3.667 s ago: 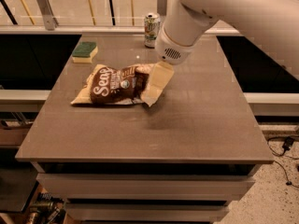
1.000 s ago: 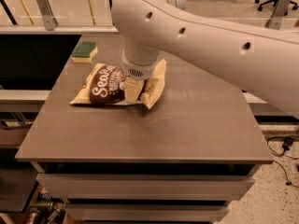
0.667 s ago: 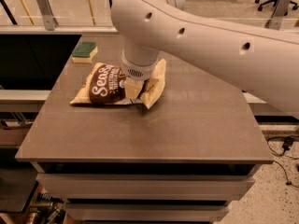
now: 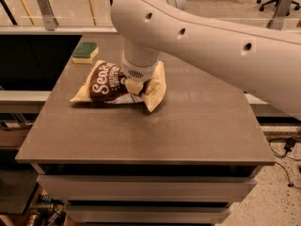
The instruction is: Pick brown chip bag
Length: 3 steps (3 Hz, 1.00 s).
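Note:
The brown chip bag (image 4: 104, 83) lies on the grey table (image 4: 188, 126), left of its middle. It is crinkled, with a dark brown centre, white script lettering and cream-tan ends. My gripper (image 4: 134, 85) is down on the bag's right half, at the seam between the brown centre and the tan right end (image 4: 155, 86). The thick white wrist and arm (image 4: 197, 36) reach in from the right and hide most of the gripper and part of the bag.
A green-and-yellow sponge (image 4: 85, 52) lies at the table's back left corner. The table's left edge (image 4: 44, 107) drops to a dark lower shelf. A railing and glass stand behind the table. Cables lie on the floor at right (image 4: 282, 147).
Since the earliest frame the arm has swung left and come down over the bag, now hiding the soda can at the back. In the last second my gripper has closed, bunching up the bag.

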Tool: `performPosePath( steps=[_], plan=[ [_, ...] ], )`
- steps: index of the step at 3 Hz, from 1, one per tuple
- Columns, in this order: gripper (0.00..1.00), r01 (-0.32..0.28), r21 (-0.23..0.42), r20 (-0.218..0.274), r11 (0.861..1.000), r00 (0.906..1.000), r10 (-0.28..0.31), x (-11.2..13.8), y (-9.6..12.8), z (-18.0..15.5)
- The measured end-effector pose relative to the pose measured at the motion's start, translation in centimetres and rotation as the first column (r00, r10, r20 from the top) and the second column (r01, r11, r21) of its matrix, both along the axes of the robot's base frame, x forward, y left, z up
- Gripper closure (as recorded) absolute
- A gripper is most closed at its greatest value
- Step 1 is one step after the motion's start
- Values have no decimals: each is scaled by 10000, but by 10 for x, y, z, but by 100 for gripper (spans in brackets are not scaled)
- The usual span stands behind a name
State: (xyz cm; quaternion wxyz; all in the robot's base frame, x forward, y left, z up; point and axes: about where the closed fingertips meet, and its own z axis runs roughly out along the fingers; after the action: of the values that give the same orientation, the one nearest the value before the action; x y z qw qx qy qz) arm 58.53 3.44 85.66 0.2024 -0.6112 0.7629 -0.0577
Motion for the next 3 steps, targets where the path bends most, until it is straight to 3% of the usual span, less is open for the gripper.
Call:
performPosePath(
  steps=[1, 3],
  plan=[
    [100, -192, 316, 172, 9993, 9997, 187, 0, -6, 8],
    [100, -795, 1203, 1276, 9895, 9898, 640, 7, -33, 61]
  ],
)
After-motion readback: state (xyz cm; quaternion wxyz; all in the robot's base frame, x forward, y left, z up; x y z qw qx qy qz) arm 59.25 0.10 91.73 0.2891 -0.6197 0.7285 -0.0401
